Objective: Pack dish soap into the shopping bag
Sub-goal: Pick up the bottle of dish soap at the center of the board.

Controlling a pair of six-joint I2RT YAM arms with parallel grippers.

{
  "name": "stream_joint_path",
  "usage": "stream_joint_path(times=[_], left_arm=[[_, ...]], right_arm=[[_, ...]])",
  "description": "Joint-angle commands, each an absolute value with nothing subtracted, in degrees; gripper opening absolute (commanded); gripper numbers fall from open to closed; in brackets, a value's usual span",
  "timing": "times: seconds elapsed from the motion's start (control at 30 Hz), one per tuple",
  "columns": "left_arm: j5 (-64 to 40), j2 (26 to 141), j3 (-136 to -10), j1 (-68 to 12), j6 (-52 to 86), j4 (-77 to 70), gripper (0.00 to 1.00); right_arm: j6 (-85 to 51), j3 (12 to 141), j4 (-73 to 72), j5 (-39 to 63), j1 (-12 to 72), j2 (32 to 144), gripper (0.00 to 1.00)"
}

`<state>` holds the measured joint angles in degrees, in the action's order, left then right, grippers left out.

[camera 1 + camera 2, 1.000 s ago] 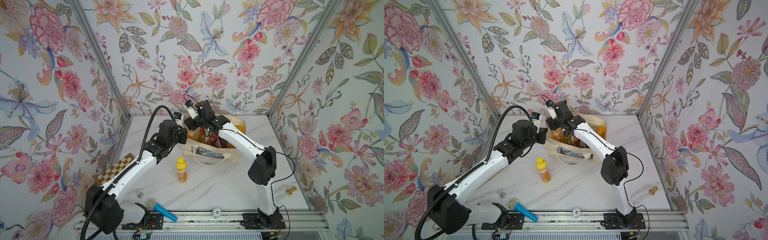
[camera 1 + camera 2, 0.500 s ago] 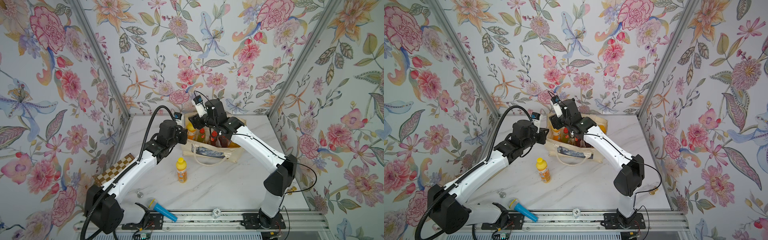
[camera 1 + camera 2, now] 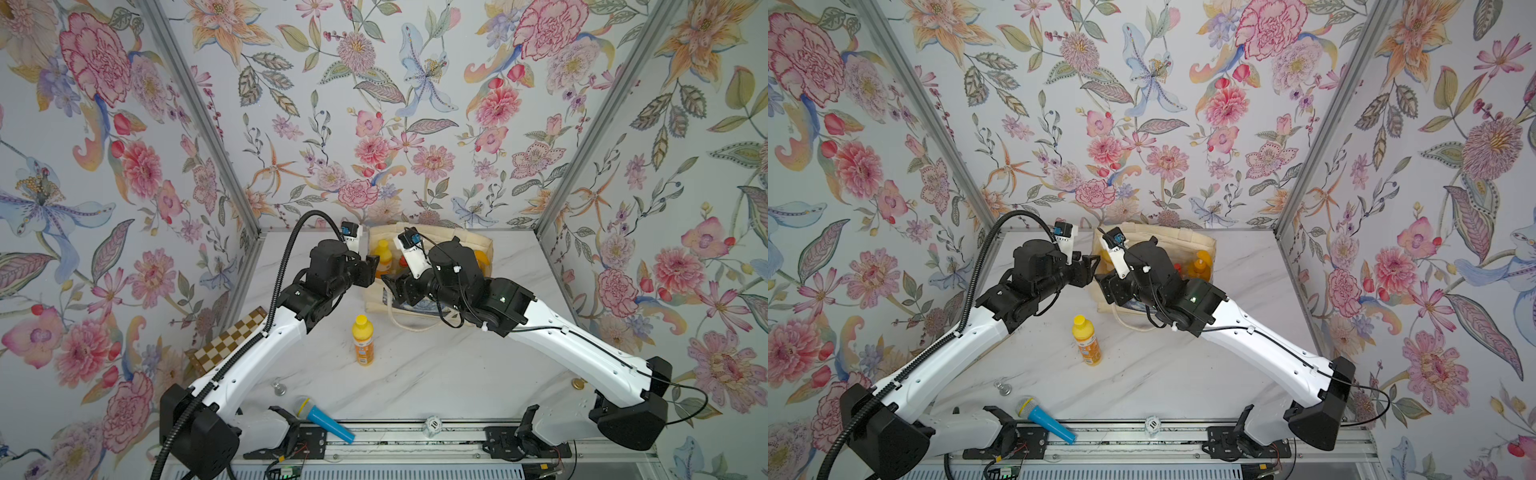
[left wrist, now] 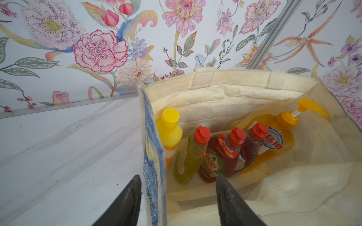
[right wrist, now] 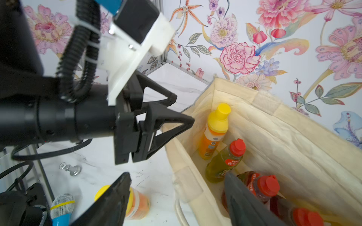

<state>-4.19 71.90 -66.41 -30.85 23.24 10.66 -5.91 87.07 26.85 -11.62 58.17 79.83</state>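
The cream shopping bag [image 3: 417, 309] [image 3: 1187, 245] stands open at the back. Inside it are a yellow-capped orange dish soap bottle [image 4: 170, 129] [image 5: 215, 127], a yellow-green one [image 4: 191, 156], two dark red ones [image 4: 221, 156] and an orange pump bottle [image 4: 282, 133]. Another yellow-capped bottle [image 3: 363, 340] [image 3: 1086, 340] stands on the table before the bag. My left gripper [image 3: 376, 261] [image 4: 177, 178] is open, with the bag's blue-printed wall loose between its fingers. My right gripper [image 3: 388, 286] [image 5: 176, 174] is open astride the front rim, holding nothing.
A blue toy microphone [image 3: 322, 419] lies at the front edge, with a silver chess piece [image 3: 279, 388] nearby. A checkerboard [image 3: 232, 336] leans at the left wall. A die [image 3: 432, 424] and a gold piece [image 3: 577, 384] sit front right. Flowered walls close in on three sides.
My left gripper has opened and let go of the bag's edge. My right arm has drawn back and down from above the bag to its front rim, its jaws wider.
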Motion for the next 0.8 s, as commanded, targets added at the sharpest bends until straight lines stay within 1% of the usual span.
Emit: stream_joint_path(times=[0.0,0.1,0.23,0.27,0.47,0.6,0.77], left_arm=[[-2.7,68.9,-66.3,-30.4,23.3,10.5,0.69],[-1.0,66.8,-65.1,-30.2,23.2,10.6,0.80],[1.7,64.1,-63.0,-29.6,23.2,10.7,0.97],[2.3,63.4,-62.6,-29.5,23.2,10.7,0.99],[7.4,58.7,-58.7,-28.5,23.3,10.8,0.99],[10.9,55.0,-55.3,-26.9,24.2,10.6,0.99],[10.2,51.3,-51.7,-22.9,25.5,10.4,1.00]], right_arm=[[-8.5,85.4,31.2,-15.5,62.1,79.1,0.78],[-9.6,84.9,32.6,-17.2,65.8,79.2,0.79],[-10.9,84.2,32.6,-16.1,69.3,80.2,0.83],[-11.1,84.2,32.6,-15.9,69.9,80.6,0.84],[-12.4,85.1,32.8,-10.5,72.0,84.1,0.91],[-13.2,85.9,33.2,-7.2,72.3,86.7,0.92],[-13.4,87.7,34.4,-5.8,72.7,90.2,0.92]])
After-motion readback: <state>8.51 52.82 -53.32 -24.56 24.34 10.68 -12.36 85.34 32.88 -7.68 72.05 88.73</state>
